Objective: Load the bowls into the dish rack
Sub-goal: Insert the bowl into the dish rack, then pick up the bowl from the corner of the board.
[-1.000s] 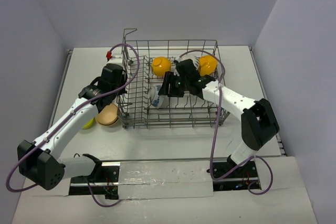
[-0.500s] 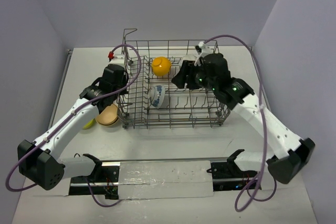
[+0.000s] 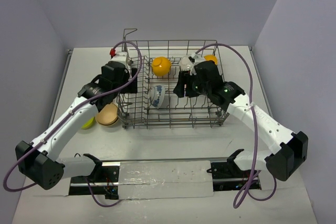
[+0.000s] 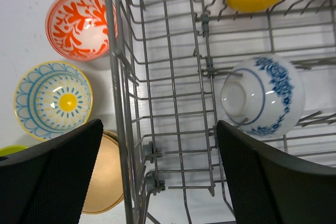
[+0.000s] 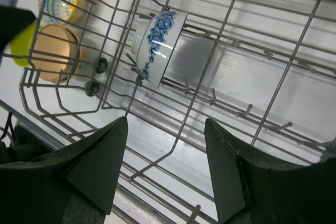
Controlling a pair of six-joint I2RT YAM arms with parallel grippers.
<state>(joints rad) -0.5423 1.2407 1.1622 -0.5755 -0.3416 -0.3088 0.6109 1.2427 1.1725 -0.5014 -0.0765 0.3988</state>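
Dish rack (image 3: 173,41), four of eight loaded: blue-patterned bowl (image 4: 262,95) on edge between tines; orange bowl (image 3: 160,66), white bowl, second orange bowl (image 3: 211,59) at far side; on desk (image 3: 157,140) beside it, unloaded: red-and-white bowl (image 4: 80,24), striped bowl (image 4: 52,99), tan bowl (image 4: 107,174), green bowl (image 4: 10,150); left hand (image 4: 159,129), right hand (image 5: 166,121) both released, empty.

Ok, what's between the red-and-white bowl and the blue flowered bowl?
Only the dish rack wall and empty tine rows separate the red-and-white bowl from the blue flowered bowl, seen in the left wrist view.

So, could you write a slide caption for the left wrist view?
Open left gripper above the dish rack wall: blue-patterned bowl racked, red-and-white bowl and tan bowl outside.
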